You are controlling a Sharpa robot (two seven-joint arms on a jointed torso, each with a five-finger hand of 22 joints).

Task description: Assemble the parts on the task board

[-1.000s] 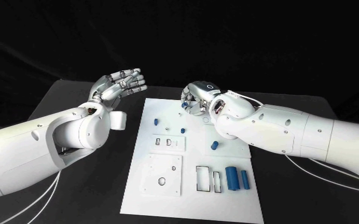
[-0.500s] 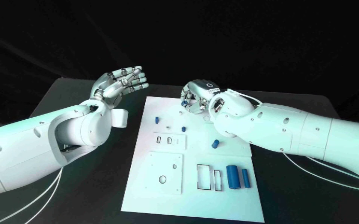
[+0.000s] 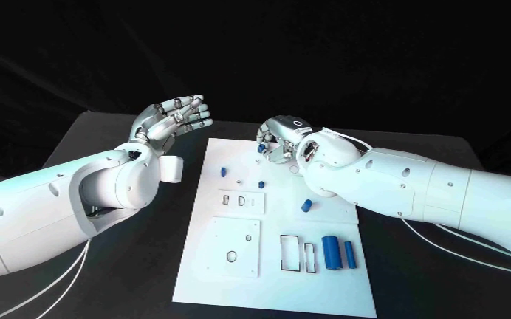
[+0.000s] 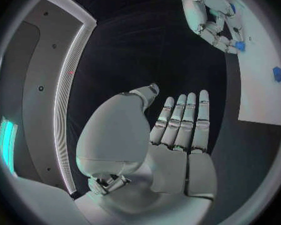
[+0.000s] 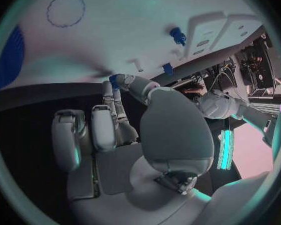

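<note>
Head view first: task board (image 3: 277, 260) lies lengthwise on the black table (image 3: 117, 131), running from about 12 down to 6 o'clock of the table centre. Left hand (image 3: 170, 119) is raised off the table at roughly 10 o'clock from the board, palm sideways, fingers straight and side by side, holding nothing. Right hand (image 3: 279, 140) sits over the board's far edge at 12 o'clock, fingers curled in on a small blue part (image 3: 261, 147) at the fingertips. Loose blue parts on the board: one peg (image 3: 224, 172) near the far left, one tiny piece (image 3: 261, 184) just right of it, one short cylinder (image 3: 306, 204) mid-board, two long cylinders (image 3: 339, 253) side by side at about 5 o'clock beside a rectangular slot (image 3: 289, 253). Raised plate with a round hole (image 3: 231, 248) is at 7 o'clock. Left wrist view: left hand (image 4: 178, 135) flat and open-palmed, fingers pressed together, thumb apart, nothing in it; right hand (image 4: 212, 20) seen across at the board's (image 4: 259, 85) edge, pinching a blue part (image 4: 240, 46). Right wrist view: right hand (image 5: 115, 130) has its fingertips closed on the blue part (image 5: 115, 80), just above the board surface (image 5: 115, 35); a blue peg (image 5: 177, 35) stands on the board beyond.
</note>
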